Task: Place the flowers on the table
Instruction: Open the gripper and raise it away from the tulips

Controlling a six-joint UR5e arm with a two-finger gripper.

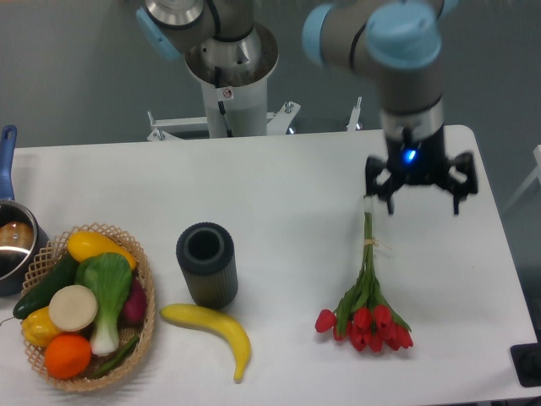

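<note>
The flowers, a tied bunch of red tulip buds on long green stems, lie flat on the white table at the right, buds toward the front edge and stem ends pointing back. My gripper hangs above the table just right of the stem ends, apart from them. Its fingers are spread open and hold nothing.
A dark ribbed cylindrical vase stands left of the flowers, with a banana in front of it. A wicker basket of vegetables and fruit sits at the front left, a blue-handled pot behind it. The robot base is at the back.
</note>
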